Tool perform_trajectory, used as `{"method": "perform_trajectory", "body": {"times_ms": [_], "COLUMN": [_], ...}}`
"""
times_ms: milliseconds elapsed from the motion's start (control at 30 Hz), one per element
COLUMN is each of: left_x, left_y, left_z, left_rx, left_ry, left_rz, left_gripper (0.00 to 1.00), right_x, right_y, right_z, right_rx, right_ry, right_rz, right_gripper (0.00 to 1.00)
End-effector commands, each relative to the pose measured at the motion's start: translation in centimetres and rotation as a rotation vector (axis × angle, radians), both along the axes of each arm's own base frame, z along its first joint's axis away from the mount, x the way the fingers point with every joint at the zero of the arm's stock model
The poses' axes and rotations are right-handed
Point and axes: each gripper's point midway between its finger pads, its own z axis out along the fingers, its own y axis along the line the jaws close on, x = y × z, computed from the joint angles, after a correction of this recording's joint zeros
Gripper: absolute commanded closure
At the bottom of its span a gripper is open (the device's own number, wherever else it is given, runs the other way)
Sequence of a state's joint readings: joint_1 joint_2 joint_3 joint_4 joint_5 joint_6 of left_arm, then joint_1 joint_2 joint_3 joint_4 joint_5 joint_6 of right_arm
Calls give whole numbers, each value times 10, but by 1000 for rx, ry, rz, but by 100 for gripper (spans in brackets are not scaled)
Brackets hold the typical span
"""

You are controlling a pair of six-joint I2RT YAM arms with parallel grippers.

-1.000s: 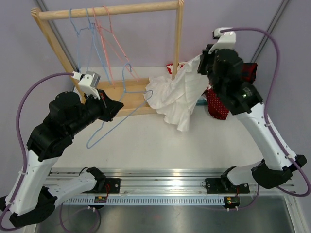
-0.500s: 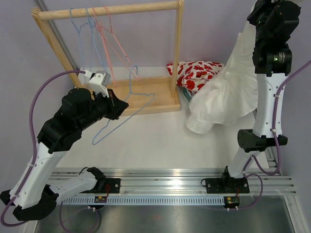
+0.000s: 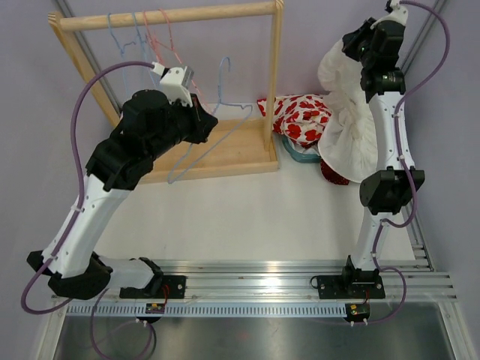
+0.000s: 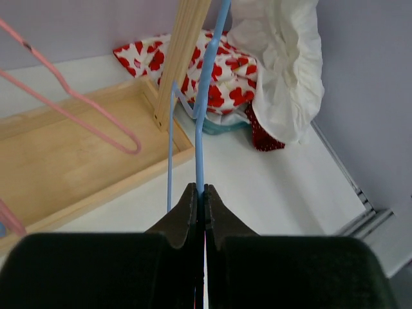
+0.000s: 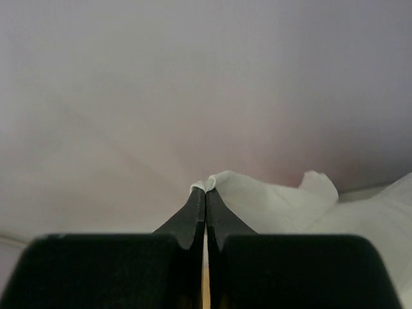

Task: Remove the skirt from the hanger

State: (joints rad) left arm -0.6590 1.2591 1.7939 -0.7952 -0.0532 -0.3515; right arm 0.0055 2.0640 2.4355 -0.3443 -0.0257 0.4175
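The white skirt (image 3: 349, 120) hangs bunched at the far right, free of the hanger. My right gripper (image 3: 351, 43) is raised high there, shut on a fold of the skirt (image 5: 277, 206), with its tips (image 5: 205, 192) pinching the cloth in front of the purple wall. The light blue wire hanger (image 3: 225, 79) is bare and held up in front of the wooden rack. My left gripper (image 3: 208, 120) is shut on the hanger's wire (image 4: 201, 129), which runs straight up from the closed tips (image 4: 201, 190). The skirt (image 4: 283, 71) also shows at the upper right of the left wrist view.
The wooden rack (image 3: 169, 16) stands at the back left with pink and blue hangers (image 3: 161, 45) on its rail. A red-and-white heart-print cloth (image 3: 300, 116) lies right of the rack post (image 4: 180, 51), beside teal (image 3: 300, 156) and red dotted (image 3: 334, 174) cloths. A pink hanger (image 4: 84, 106) hangs over the rack base (image 4: 64, 154).
My right arm pulled the skirt off the hanger and swung it up to the far right. My left arm moved the bare hanger, already high over the table, toward the rack.
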Motion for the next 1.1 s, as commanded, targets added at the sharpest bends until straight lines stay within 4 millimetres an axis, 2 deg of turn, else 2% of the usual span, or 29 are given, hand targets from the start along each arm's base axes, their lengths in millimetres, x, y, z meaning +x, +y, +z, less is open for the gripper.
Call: {"method": "perform_trajectory", "body": {"times_ms": [0,33,67,100,133,167,200,233,267,300,333,367,400,433,467,500,533,567,633,667,800,967,1033,1067], "left_x": [23,41,49,54,70,80,83,97,102,108,114,127,134,142,151,156,161,168,179,181,197,198,196,195], "left_y": [11,3,8,10,4,2,3,-6,-6,-9,-10,-9,-8,-6,-8,-9,-13,-18,-23,-22,-32,-35,-32,-32], "left_z": [69,62,70,86,81,86,98,91,103,101,103,103,104,102,104,106,105,107,102,108,96,76,69,66], "left_rx": [-52,-22,-19,-25,-7,-16,-38,-32,-63,-64,-75,-91,-106,-115,-139,-150,-154,-179,-195,-214,-219,-194,-182,-173], "left_ry": [-175,-160,-180,-216,-212,-233,-261,-250,-279,-280,-289,-300,-304,-306,-326,-345,-364,-402,-412,-426,-391,-338,-323,-315], "left_rz": [111,134,183,207,229,248,256,259,272,278,291,321,341,365,377,378,374,372,384,395,405,401,407,407], "left_gripper": [100,100,100,100,100,100,100,100,100,100,100,100,100,100,100,100,100,100,100,100,100,100,95,82], "right_x": [-11,-17,-21,-34,-39,-63,-73,-81,-102,-112,-125,-137,-146,-158,-168,-175,-184,-194,-205,-211,-222,-225,-226,-227], "right_y": [34,47,56,63,67,69,69,70,70,70,71,70,71,72,72,74,74,79,81,82,84,85,86,87], "right_z": [-19,-64,-89,-95,-96,-132,-141,-142,-161,-169,-191,-184,-187,-203,-192,-193,-203,-194,-200,-196,-199,-195,-192,-191], "right_rx": [86,107,119,134,141,177,185,183,187,184,187,176,176,180,175,175,179,164,154,152,147,148,148,150], "right_ry": [42,184,249,267,233,297,289,252,288,307,359,345,354,384,353,351,364,335,339,325,339,336,330,328], "right_rz": [175,249,300,338,353,346,346,349,346,348,348,351,358,365,369,375,377,394,389,394,398,400,403,403], "right_gripper": [100,100,92,13,1,1,1,1,1,1,1,0,1,1,1,0,1,1,0,1,1,0,1,1]}}
